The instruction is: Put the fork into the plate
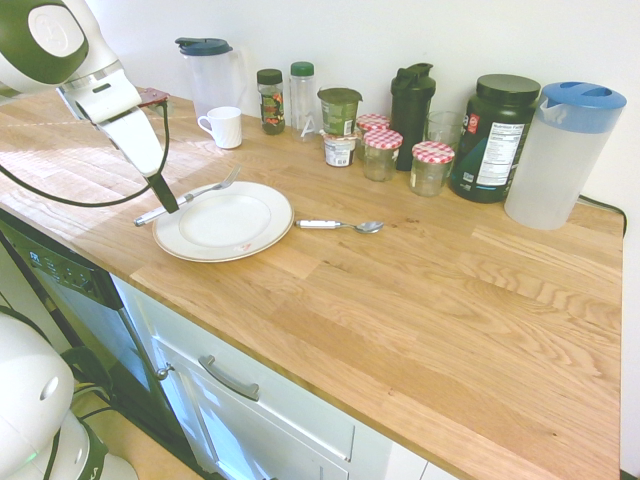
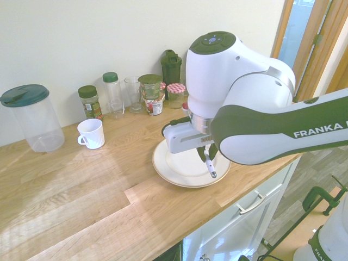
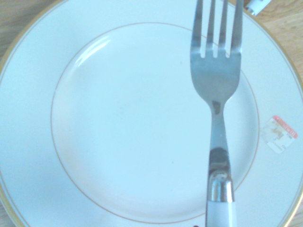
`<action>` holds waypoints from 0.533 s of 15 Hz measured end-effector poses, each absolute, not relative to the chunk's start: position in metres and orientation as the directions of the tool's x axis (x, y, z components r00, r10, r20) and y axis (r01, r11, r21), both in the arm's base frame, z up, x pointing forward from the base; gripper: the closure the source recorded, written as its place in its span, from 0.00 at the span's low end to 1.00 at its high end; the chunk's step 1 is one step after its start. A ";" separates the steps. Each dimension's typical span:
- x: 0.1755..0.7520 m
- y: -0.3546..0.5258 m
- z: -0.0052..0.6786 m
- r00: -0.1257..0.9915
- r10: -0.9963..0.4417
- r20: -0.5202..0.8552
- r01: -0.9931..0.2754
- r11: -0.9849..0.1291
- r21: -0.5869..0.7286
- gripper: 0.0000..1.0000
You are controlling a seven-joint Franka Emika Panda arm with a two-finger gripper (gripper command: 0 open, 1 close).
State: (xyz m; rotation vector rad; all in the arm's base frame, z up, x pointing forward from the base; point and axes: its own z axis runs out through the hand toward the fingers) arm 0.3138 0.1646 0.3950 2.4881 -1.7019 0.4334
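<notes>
My end effector [image 1: 163, 197] is closed on the white-handled, silver-tined fork [image 1: 190, 194], held over the round cream plate [image 1: 262, 233] at centre-left. Released tilted, it may slide onto the wooden surface [image 1: 420, 300] towards the white-handled spoon [image 1: 340, 225].

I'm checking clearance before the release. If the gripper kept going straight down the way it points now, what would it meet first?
Most likely the plate: the gripper, shut on the fork, points down at its near edge, and the wrist view shows only plate beneath. The height above it is unclear.
</notes>
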 end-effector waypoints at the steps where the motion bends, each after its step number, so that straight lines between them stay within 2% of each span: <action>1: 0.316 0.165 0.391 0.339 -0.898 0.280 -0.925 -0.372 -0.076 1.00; 8: 0.334 0.150 0.372 0.326 -0.916 0.234 -0.935 -0.349 -0.062 1.00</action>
